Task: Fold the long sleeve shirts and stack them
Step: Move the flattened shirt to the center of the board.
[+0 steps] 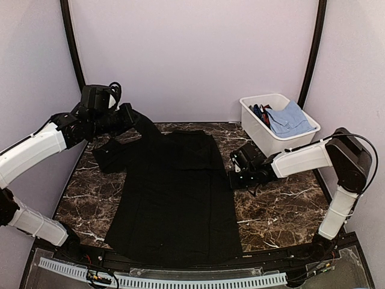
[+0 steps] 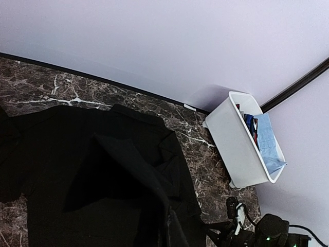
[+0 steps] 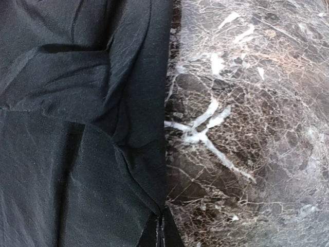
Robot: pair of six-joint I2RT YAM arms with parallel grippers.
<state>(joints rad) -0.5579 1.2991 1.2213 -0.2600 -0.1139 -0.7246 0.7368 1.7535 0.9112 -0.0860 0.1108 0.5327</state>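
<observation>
The black shirt [image 3: 77, 128] — soft, creased cloth — lies on veined marble table [image 3: 247, 103].

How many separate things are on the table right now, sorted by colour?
black shirt: 1
light blue garment: 1
dark blue and red cloth: 1
white bin: 1
Total: 4

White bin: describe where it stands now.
In the top view the white bin stands at the far right corner of the table, beyond the right gripper and right of the black shirt.
</observation>
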